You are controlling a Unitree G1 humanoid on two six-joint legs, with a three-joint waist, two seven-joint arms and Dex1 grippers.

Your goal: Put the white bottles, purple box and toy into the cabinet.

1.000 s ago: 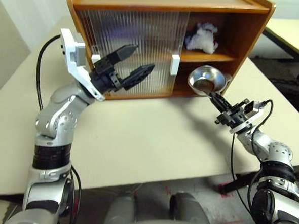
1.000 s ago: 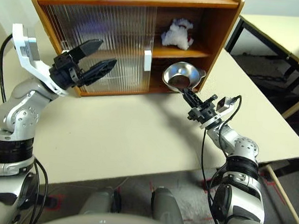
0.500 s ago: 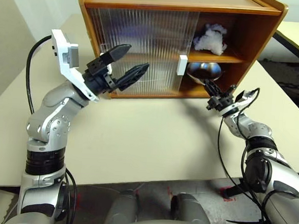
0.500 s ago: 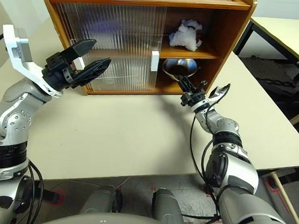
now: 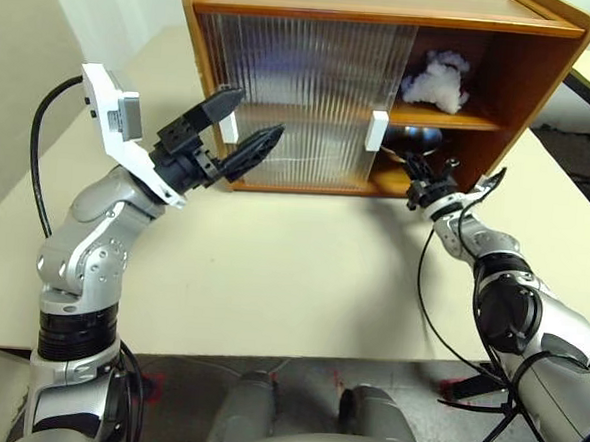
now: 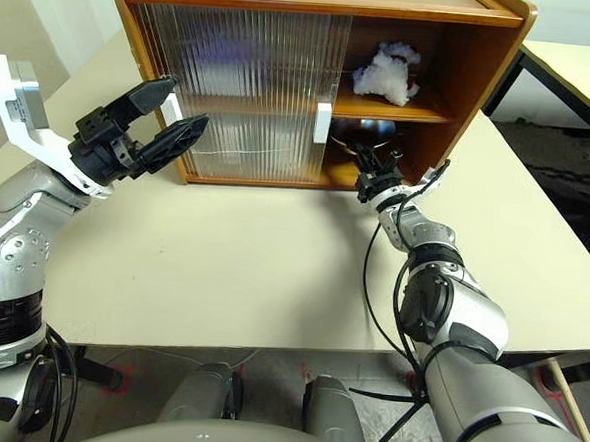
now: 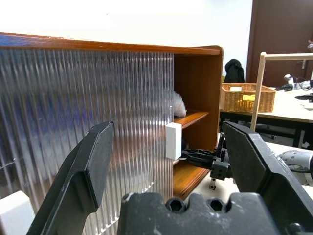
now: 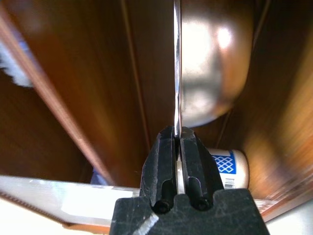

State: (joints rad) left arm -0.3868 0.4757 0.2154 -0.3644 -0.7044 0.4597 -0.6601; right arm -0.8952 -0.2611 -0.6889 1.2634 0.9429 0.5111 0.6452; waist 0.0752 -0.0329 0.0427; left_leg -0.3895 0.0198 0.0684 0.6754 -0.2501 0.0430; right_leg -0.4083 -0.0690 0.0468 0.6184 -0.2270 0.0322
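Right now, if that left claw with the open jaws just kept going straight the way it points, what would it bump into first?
Probably the cabinet's ribbed sliding door, which stands right ahead of the left gripper. Depth is hard to judge, so how soon is unclear.

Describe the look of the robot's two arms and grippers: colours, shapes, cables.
Both arms are built of rounded silver segments with black joint rings. Each gripper, left gripper and right gripper, has two tapered black fingers on a black base. A white angular camera bracket sits on the left wrist. Thin black cables loop along each arm.
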